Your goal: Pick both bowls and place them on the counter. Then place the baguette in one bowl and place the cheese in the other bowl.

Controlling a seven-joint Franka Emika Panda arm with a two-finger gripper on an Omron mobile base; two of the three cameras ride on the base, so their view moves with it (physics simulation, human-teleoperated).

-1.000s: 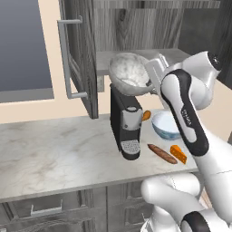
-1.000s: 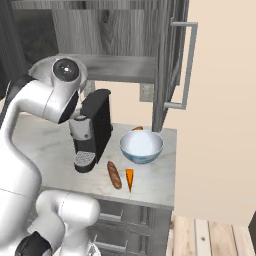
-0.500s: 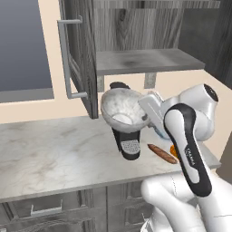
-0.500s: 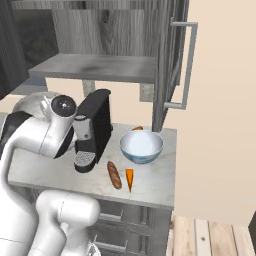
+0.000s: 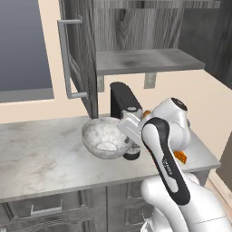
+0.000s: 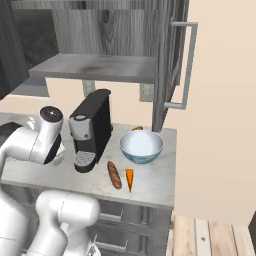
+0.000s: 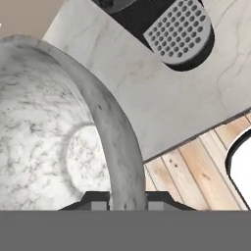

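- In the left base view, the two-finger gripper [image 5: 123,131] of the white robot arm pinches the rim of the grey-white marbled stone bowl [image 5: 106,138], carrying it low over the pale grey marble-look counter [image 5: 41,154], just left of the black coffee machine [image 5: 123,102].
- The hand view confirms the grip at close range: the bowl's thick rim [image 7: 117,147] runs down between the two dark fingertips [image 7: 98,202], one inside the bowl and one outside, jaws pressed tight on the wall. The speckled inside of the bowl lies to one side of the rim, and the coffee machine's perforated drip tray [image 7: 179,29] sits on the counter to the other.
- That same view catches wooden floor planks [image 7: 196,171] beyond the counter edge.
- The right base view gives what the arm blocks from the left: the glossy white bowl with blue pattern and pale blue inside [image 6: 141,146] stands upright on the counter, right of the coffee machine.
- In front of that bowl lie the slim reddish-brown baguette [image 6: 114,174] and the orange-yellow cheese wedge [image 6: 129,178], side by side, very close together.
- A small orange-brown lump [image 6: 137,128] peeks out behind the white bowl.
- In the left base view, only two bits of orange [image 5: 181,156] show past the arm, to the coffee machine's right.
- Both base views show the plain grey shelf board [image 5: 145,60] above the coffee machine, inside an open grey wooden cabinet.
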